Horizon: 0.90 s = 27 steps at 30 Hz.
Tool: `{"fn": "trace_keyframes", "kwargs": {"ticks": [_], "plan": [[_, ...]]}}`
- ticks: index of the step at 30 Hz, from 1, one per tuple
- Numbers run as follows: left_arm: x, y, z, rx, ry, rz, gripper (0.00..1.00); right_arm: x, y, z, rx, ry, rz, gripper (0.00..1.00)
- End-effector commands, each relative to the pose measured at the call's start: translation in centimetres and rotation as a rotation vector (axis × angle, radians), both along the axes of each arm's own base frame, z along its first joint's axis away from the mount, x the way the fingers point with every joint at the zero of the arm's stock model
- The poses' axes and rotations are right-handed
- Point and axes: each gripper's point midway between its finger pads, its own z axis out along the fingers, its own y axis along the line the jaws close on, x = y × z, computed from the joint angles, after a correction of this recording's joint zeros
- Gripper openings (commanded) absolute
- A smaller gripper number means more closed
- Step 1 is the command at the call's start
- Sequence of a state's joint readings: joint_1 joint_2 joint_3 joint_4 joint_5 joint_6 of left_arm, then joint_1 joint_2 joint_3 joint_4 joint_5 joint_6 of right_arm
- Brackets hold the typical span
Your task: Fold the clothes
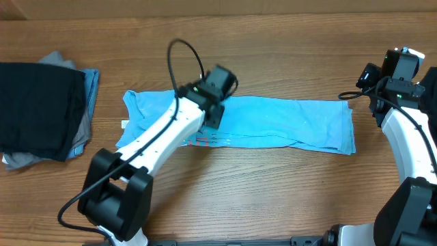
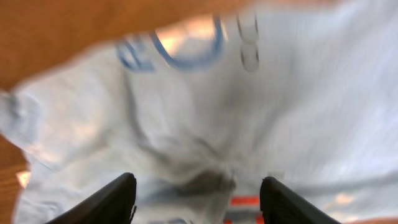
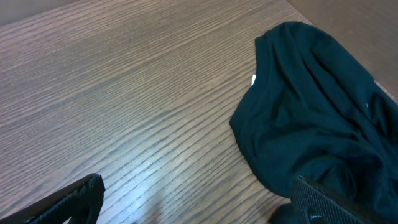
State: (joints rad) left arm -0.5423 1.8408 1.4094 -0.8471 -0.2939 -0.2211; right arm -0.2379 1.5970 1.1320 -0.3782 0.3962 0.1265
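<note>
Left claw (image 2: 198,186): we record its two dark fingers (image 2: 106,202) standing moderately apart with nothing between them, above blurred pale-blue fabric. Beneath it, the sky-blue T-shirt (image 1: 287,123) lies across the middle of the overhead frame as a long flattened strip on the table (image 1: 273,198). Blue print (image 2: 186,53) shows toward the top of the wrist view and a red mark (image 2: 244,200) at its lower centre. Right claw (image 3: 196,186): spread wide and empty, at the right edge of the overhead frame, just past the strip's right end. A dark cloth (image 3: 311,124) fills the right of its wrist view; it is not the same shirt. At far left we list a folded stack: black shirt (image 1: 37,102) on top, grey edge (image 1: 20,161) and blue edge (image 1: 92,82) showing beneath.
</note>
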Motion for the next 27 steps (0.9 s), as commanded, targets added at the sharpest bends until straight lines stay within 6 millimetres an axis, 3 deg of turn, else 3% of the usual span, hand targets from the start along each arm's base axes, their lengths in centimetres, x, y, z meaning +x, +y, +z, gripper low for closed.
{"fn": "trace_keyframes", "kwargs": {"ticks": [1, 2, 3, 10, 17, 23, 27], "plan": [[1.7, 1.4, 3.3, -0.078, -0.074, 0.120, 0.33, 0.2, -0.1, 0.6, -0.008, -0.015, 0.001, 1.00], [1.7, 1.9, 3.0, -0.081, -0.067, 0.144, 0.21, 0.2, -0.1, 0.6, -0.008, -0.015, 0.001, 1.00], [1.6, 2.5, 2.5, -0.086, -0.053, 0.166, 0.15, 0.2, -0.1, 0.6, -0.008, -0.015, 0.001, 1.00], [0.1, 5.6, -2.1, -0.095, 0.036, 0.277, 0.11, 0.2, -0.1, 0.6, -0.008, -0.015, 0.001, 1.00], [-2.0, 6.5, -6.1, -0.097, 0.082, 0.287, 0.09, 0.2, -0.1, 0.6, -0.008, -0.015, 0.001, 1.00], [-2.4, 8.8, -6.7, -0.048, 0.090, 0.335, 0.08, 0.2, -0.1, 0.6, -0.008, -0.015, 0.001, 1.00], [-1.7, 9.2, -5.9, -0.060, 0.070, 0.350, 0.04, 0.2, -0.1, 0.6, -0.008, -0.015, 0.001, 1.00]]}}
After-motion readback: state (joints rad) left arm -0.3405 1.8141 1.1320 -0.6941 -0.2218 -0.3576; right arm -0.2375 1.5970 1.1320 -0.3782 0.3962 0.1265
